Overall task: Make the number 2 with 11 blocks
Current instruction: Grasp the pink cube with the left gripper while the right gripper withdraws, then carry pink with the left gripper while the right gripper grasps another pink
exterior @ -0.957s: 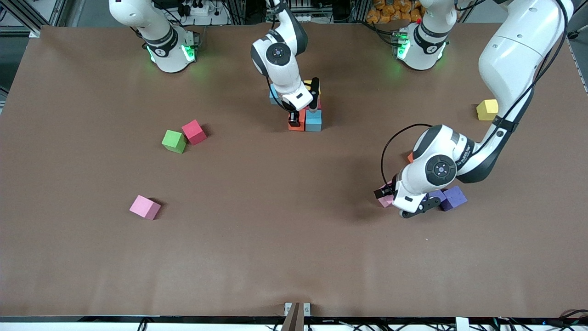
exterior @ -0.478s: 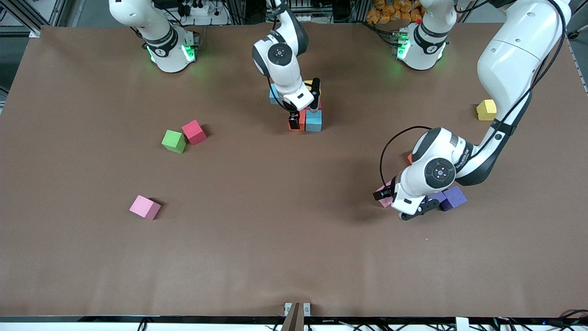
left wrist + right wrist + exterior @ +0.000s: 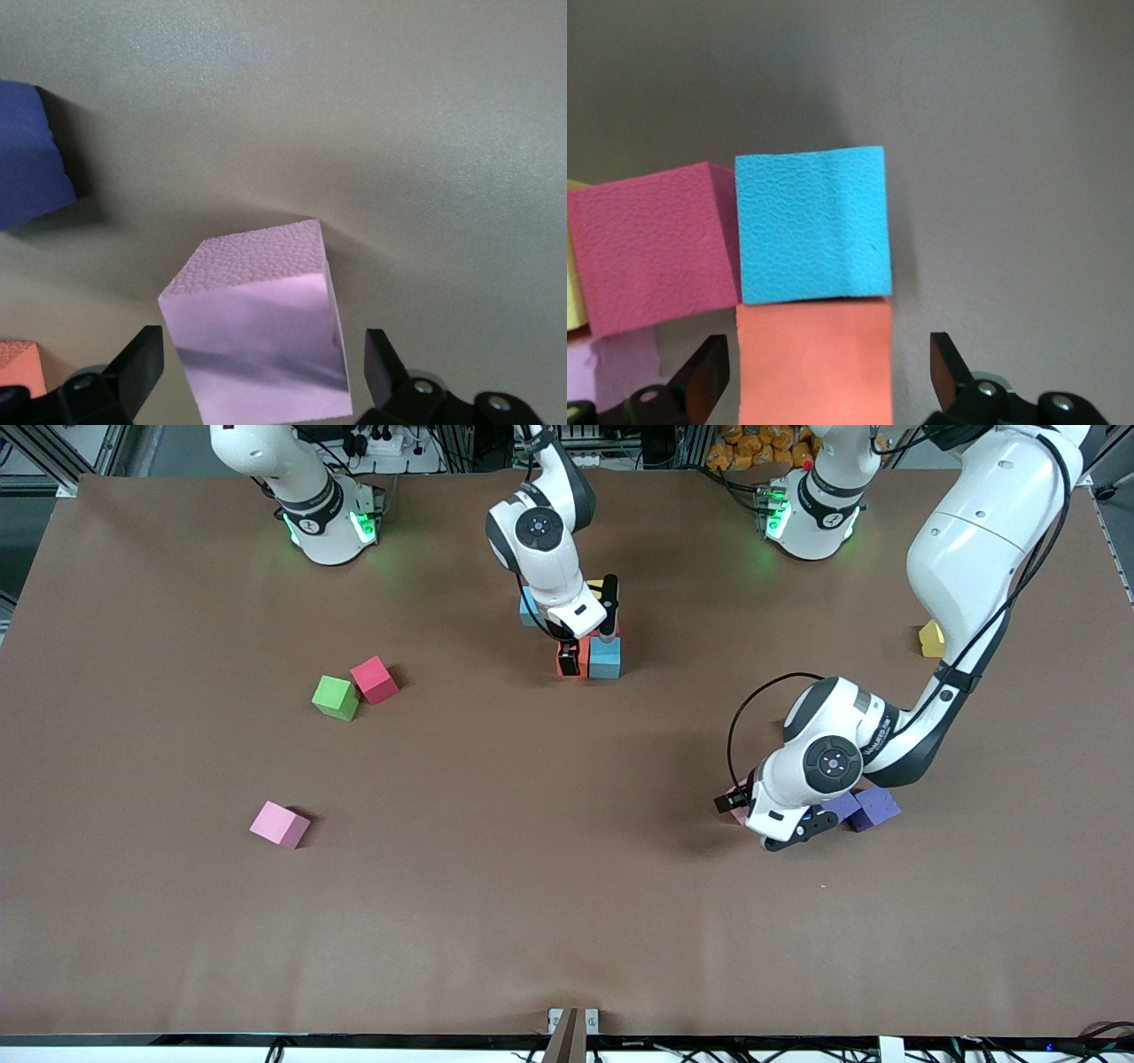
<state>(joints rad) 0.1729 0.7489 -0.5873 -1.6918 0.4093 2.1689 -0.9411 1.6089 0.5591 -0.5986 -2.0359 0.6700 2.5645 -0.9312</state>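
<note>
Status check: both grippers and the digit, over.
Right gripper open around orange block at the digit. Left gripper open around pink block. Purple block beside it.

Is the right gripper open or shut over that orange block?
Open: the right gripper's fingers stand apart on either side of the orange block, not touching it.

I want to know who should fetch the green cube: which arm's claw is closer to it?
Right. The right claw stands open over the orange cube mid-table, moderately close to the green cube. The left claw is open around a pink cube toward the left arm's end.

Brown table [image 3: 567,921]: scattered foam cubes [image 3: 280,825], partial cube cluster [image 3: 605,658] mid-table.
</note>
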